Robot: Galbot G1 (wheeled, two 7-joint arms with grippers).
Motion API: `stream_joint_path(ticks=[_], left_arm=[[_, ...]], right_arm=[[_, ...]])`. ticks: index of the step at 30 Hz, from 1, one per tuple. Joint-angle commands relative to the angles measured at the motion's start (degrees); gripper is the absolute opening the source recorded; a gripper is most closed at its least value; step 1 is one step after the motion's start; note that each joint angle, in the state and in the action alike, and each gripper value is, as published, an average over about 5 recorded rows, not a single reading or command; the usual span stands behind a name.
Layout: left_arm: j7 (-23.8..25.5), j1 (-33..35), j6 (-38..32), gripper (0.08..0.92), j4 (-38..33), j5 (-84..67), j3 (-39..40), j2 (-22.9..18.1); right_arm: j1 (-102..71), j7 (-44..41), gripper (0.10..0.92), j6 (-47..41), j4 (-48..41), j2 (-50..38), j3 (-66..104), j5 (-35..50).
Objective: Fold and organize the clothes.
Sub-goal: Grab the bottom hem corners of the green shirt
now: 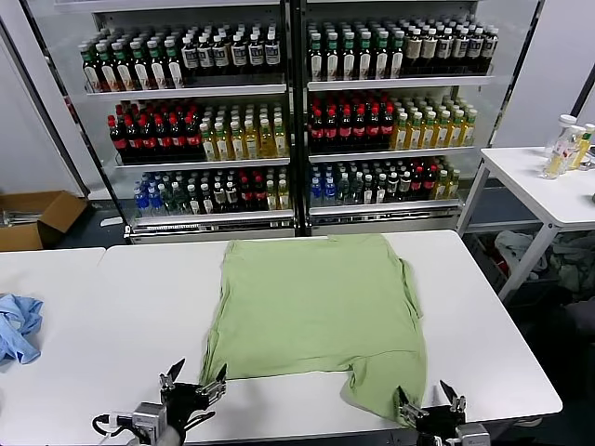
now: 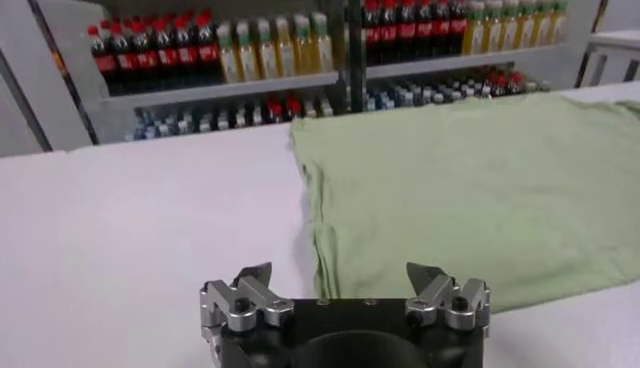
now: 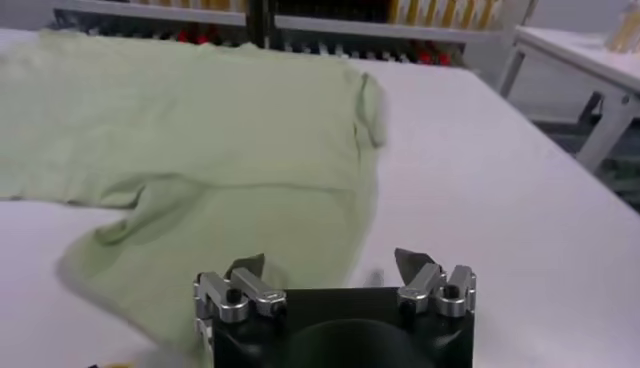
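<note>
Shelves packed with bottles (image 1: 279,121) fill the back of the room, and in front of them a white table (image 1: 130,307) carries the action. The green shirt (image 1: 311,311) lies flat in the middle of that table, seemingly face down, with no graphic or buttons showing, and one flap trails off toward five o'clock, right by the near edge. Way out at nine o'clock a light blue cloth (image 1: 19,325) sits bunched up, well apart and not in play. Now the arms: the left gripper (image 1: 193,384) hovers at seven o'clock just beside the shirt's near left corner, fingers spread wide and holding nothing. The right gripper (image 1: 429,401) sits at five o'clock, just beside that trailing flap, jaws also spread and empty. By the look of it, this is the set-up for a fold, with no crease made yet. The next move likely calls for both grippers to drop onto the near hem, pinch fabric at each corner, and lift evenly so the cloth carries over without bunching.
</note>
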Motion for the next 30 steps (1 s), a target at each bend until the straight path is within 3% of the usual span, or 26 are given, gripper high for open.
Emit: stream_joint_path(ticks=[1, 5, 13, 24, 27, 30], left_arm=[[0.25, -1.19, 2.24, 0.817, 2.77, -1.13, 1.10, 0.44], [0.43, -1.29, 2.27, 0.747, 3.60, -1.48, 1.31, 0.51], [0.36, -1.42, 2.29, 0.514, 4.94, -2.05, 1.26, 0.56], [1.08, 0.60, -2.46, 0.194, -0.14, -5.52, 0.56, 0.04], [1.32, 1.65, -3.82, 0.122, -2.14, -5.63, -0.01, 0.27], [1.50, 2.84, -4.83, 0.092, -4.39, -5.78, -0.66, 0.60]], right_arm=[[-0.77, -0.33, 0.807, -0.71, -1.35, 0.10, -1.26, 2.25], [-0.47, -0.21, 0.726, -0.48, -1.73, -0.01, -1.27, 2.94], [-0.95, -0.54, 0.501, 0.32, -1.34, 0.07, -1.66, 3.03], [-2.07, -6.12, 0.180, 6.08, 1.51, -1.54, -0.17, 3.57], [-1.46, -7.50, 0.118, 8.65, 2.52, -2.32, 0.71, 3.21], [-0.32, -7.79, 0.106, 10.65, 3.57, -3.22, 2.09, 4.16]])
